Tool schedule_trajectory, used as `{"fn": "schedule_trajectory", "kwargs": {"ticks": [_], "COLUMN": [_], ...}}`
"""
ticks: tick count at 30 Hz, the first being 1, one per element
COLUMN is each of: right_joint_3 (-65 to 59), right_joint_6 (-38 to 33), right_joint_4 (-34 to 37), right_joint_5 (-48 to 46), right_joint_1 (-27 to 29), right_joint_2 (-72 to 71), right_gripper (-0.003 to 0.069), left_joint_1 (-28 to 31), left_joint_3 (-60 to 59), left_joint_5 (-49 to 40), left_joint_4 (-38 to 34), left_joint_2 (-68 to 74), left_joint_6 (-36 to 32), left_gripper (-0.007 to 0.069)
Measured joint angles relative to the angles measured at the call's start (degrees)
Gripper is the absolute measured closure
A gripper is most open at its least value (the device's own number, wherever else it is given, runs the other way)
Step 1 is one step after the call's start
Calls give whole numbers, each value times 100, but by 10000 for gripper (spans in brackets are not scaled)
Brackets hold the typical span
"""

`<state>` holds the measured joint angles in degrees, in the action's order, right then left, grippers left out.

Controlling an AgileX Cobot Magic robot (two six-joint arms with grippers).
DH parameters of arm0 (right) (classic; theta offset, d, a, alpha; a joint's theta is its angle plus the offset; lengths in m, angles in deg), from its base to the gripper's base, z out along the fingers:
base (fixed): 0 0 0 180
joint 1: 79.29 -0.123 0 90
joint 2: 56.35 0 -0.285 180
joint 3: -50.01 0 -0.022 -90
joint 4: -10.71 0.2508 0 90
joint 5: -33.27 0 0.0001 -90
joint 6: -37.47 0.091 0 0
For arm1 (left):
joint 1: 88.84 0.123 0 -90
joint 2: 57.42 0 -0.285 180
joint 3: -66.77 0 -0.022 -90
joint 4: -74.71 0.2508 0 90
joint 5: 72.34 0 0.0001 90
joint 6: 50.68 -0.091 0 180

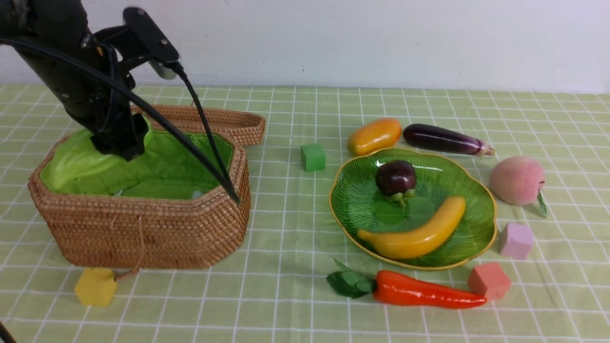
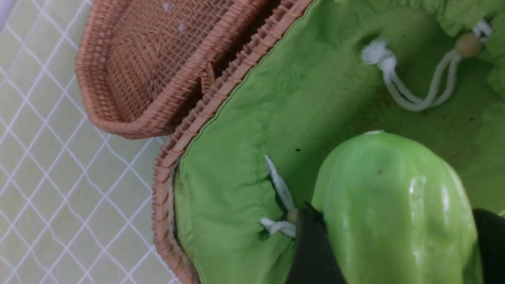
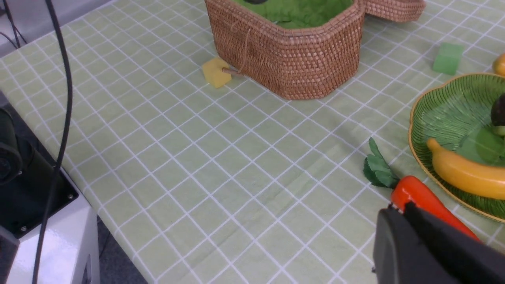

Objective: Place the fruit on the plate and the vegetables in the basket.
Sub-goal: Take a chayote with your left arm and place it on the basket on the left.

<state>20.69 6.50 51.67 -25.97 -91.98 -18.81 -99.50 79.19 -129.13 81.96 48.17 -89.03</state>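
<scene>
My left gripper [image 2: 398,221] is shut on the light-green gourd [image 2: 394,185] and holds it inside the green-lined wicker basket [image 1: 143,233]; in the front view the arm [image 1: 116,138] hides part of the gourd. The mangosteen [image 1: 395,177] and the banana [image 1: 419,236] lie on the green plate [image 1: 357,209]. On the cloth around the plate lie the mango [image 1: 374,136], the eggplant [image 1: 443,139], the peach [image 1: 517,180] and the carrot [image 1: 424,290]. My right gripper [image 3: 400,208] is shut and empty; it is out of the front view.
The basket's lid [image 1: 224,121] lies behind the basket. Small cubes sit on the cloth: green [image 1: 312,157], yellow [image 1: 95,286] by the basket's front, lilac [image 1: 516,240] and salmon [image 1: 488,280] right of the plate. A drawstring cord [image 2: 410,94] lies in the lining.
</scene>
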Motion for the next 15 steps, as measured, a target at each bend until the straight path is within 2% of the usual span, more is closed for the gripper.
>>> {"fn": "schedule_trajectory", "kwargs": {"ticks": [2, 5, 6, 9, 13, 15], "right_joint_3": [0, 0, 0, 0, 0, 0], "right_joint_6": [0, 0, 0, 0, 0, -6], "right_joint_4": [40, 68, 68, 68, 75, 82], "right_joint_5": [-12, -22, -22, -22, -22, -22], "right_joint_1": [0, 0, 0, 0, 0, 0], "right_joint_2": [0, 0, 0, 0, 0, 0], "right_gripper": [631, 628, 627, 627, 627, 627], "left_joint_1": [0, 0, 0, 0, 0, 0], "left_joint_3": [0, 0, 0, 0, -5, -5], "left_joint_5": [12, 127, 220, 268, 245, 149], "left_joint_4": [-26, -55, -26, 8, -8, -146], "left_joint_2": [72, 115, 115, 110, 14, -189], "left_joint_6": [0, 64, 191, 412, 658, 887], "left_gripper": [177, 123, 34, -32, -41, -18]}}
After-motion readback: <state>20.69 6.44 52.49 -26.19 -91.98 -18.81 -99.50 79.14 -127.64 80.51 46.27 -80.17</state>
